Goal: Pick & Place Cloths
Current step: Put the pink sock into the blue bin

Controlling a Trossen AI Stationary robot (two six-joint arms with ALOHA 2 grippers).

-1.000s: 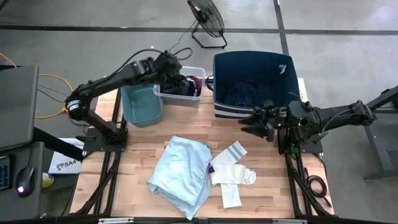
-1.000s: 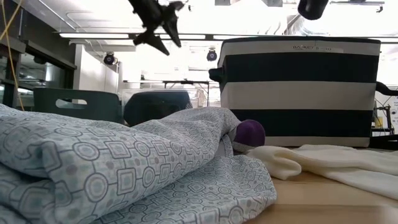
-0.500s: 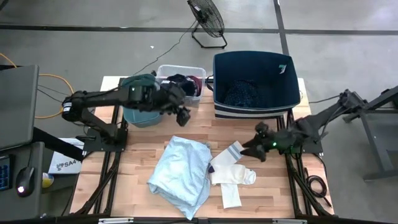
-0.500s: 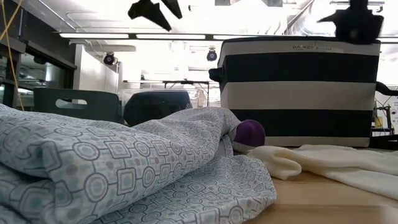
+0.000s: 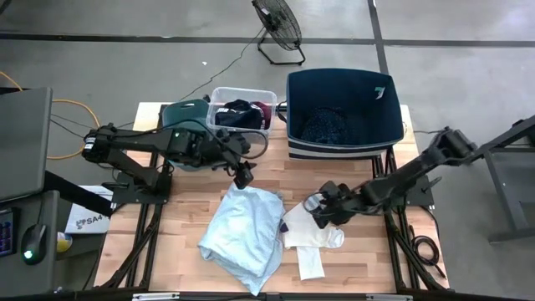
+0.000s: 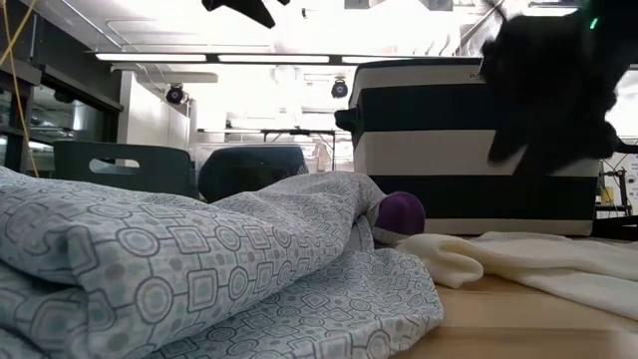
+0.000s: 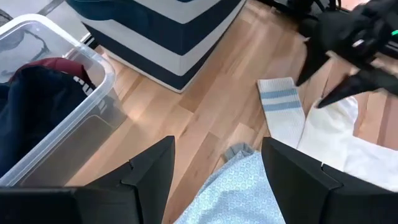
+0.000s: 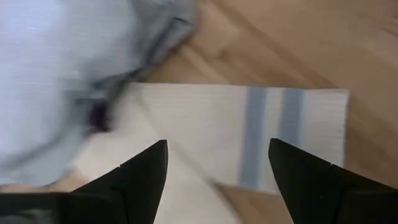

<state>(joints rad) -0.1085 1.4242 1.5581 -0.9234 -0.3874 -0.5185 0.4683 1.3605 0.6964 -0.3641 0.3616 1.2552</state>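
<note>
Both grippers were held open above cloths left on the table.

The right gripper (image 5: 320, 209) was poised with jaws apart over the striped cuff of the white sock (image 5: 311, 203), just beside the pale-blue cloth (image 5: 242, 234); nothing was gripped. The left gripper (image 5: 245, 178), equally empty and parted, was hung over that cloth's upper edge. A clean pick would likely be got by lowering straight onto the cuff, so that only one layer was pinched.
</note>
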